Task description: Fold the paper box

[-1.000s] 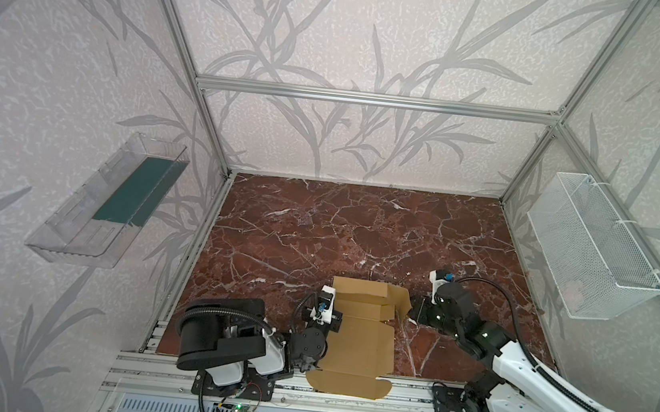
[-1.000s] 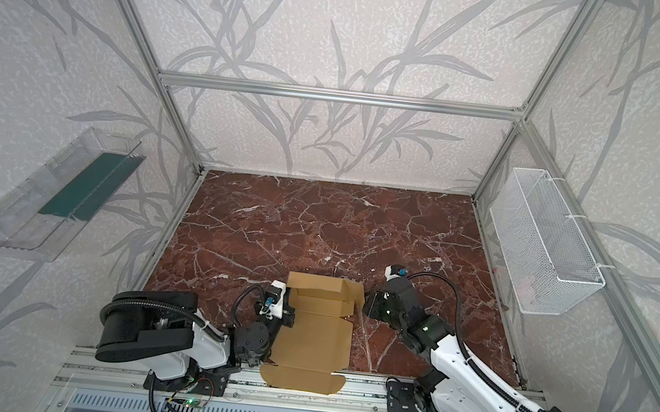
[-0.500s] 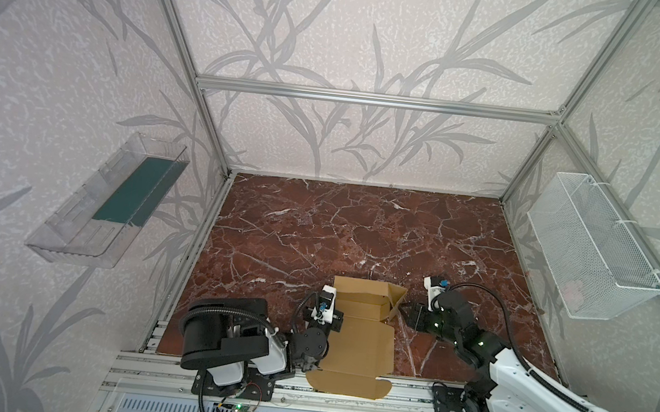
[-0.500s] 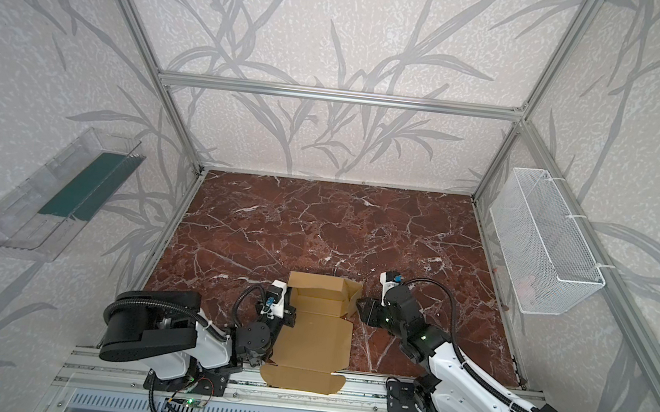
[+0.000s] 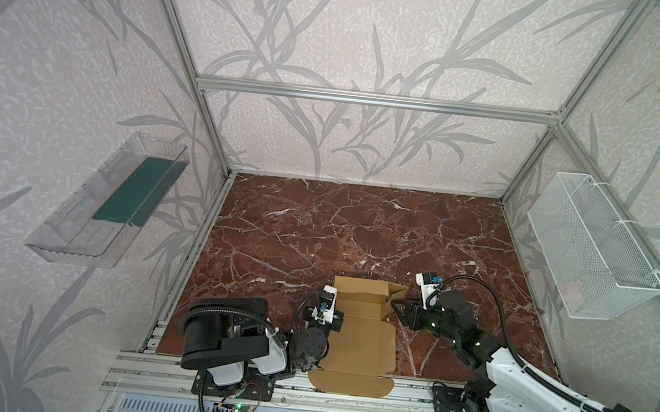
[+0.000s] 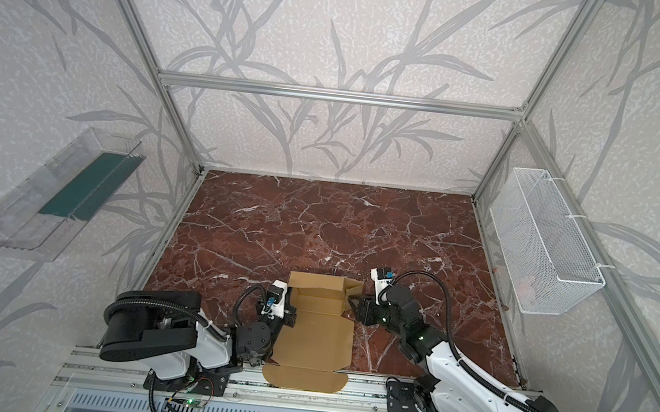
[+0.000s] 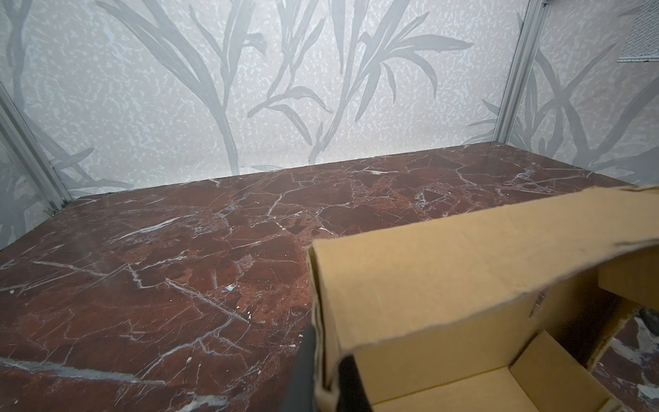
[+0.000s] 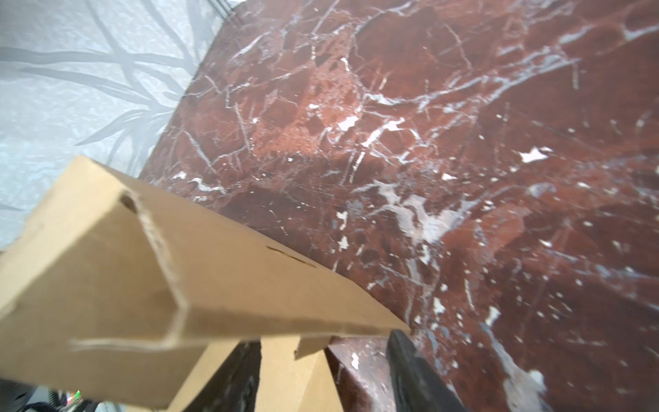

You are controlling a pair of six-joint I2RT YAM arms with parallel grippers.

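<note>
Red-brown marble tabletop [image 5: 317,231]: my left gripper [image 7: 328,371] clamps a tan cardboard paper box [image 5: 364,336] by its wall; my right gripper [image 8: 321,371] seems parted around a flap.

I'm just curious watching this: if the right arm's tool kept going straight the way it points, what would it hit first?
Most likely the paper box: the right tool points at its raised right-hand flap, which sits between the open jaws. Depth is hard to judge.

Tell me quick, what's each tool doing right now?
The left tool is closed on the box wall.
The right tool is open, with a box flap between its jaws.
</note>
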